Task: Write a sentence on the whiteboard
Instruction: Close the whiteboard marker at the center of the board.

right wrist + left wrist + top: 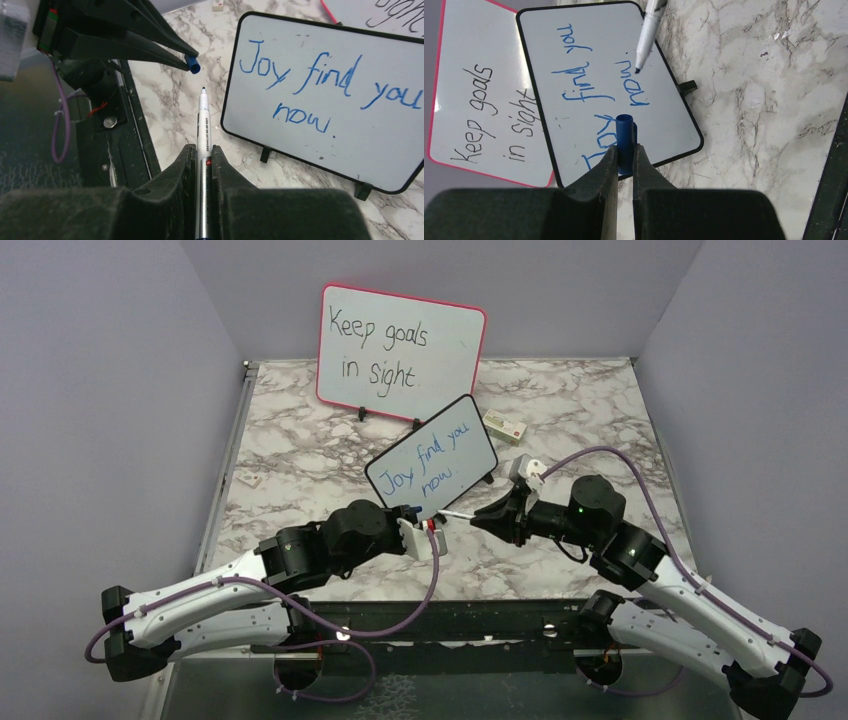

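Note:
The small black-framed whiteboard leans on its little feet mid-table and bears the blue sentence "Joy find you now.", also readable in the left wrist view. My right gripper is shut on a white marker, its dark tip bare and off the board. In the top view the marker lies level between both grippers, in front of the board's near corner. My left gripper is shut on the blue marker cap. The cap faces the tip across a short gap.
A larger pink-framed whiteboard reading "Keep goals in sight" stands behind the small one. A small beige box lies to the right of the boards, a little white piece at the table's left. Purple walls close three sides.

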### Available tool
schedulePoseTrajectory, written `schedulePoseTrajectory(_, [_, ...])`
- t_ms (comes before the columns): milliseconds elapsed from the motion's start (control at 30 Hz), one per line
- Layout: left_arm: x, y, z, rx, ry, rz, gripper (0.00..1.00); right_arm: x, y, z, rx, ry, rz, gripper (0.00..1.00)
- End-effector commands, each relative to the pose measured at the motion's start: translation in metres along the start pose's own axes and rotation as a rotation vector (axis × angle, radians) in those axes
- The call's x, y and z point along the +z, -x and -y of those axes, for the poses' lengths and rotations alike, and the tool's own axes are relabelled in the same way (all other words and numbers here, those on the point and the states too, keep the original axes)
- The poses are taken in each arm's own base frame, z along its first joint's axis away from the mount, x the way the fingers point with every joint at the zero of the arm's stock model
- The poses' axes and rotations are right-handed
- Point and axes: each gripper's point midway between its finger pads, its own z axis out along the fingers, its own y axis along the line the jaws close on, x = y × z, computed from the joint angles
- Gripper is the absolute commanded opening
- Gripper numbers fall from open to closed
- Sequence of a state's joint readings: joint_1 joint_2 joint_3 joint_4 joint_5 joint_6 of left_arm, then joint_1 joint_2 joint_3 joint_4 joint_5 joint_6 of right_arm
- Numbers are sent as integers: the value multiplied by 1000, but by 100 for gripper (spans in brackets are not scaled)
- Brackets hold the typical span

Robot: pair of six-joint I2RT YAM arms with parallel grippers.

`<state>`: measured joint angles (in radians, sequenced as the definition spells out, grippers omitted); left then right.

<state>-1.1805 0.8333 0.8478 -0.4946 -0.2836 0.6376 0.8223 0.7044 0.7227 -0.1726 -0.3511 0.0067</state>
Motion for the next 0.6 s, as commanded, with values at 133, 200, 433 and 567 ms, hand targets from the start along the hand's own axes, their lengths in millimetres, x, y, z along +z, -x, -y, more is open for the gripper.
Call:
schedulePoseTrajectory(133, [-2, 16, 10, 74, -58, 114, 0, 5, 8, -23, -26, 156, 7, 0])
schedulePoseTrajectory(200, [-2, 18, 13, 73, -73, 128, 0, 6, 8, -23, -25, 161, 6, 0])
schedulePoseTrajectory(433, [-2, 19, 15, 71, -82, 135, 0, 9, 9, -21, -25, 149, 11, 1])
schedulePoseTrajectory(567, [-1, 19, 18, 75, -96, 137, 0, 9, 12, -17, -25, 126, 25, 0])
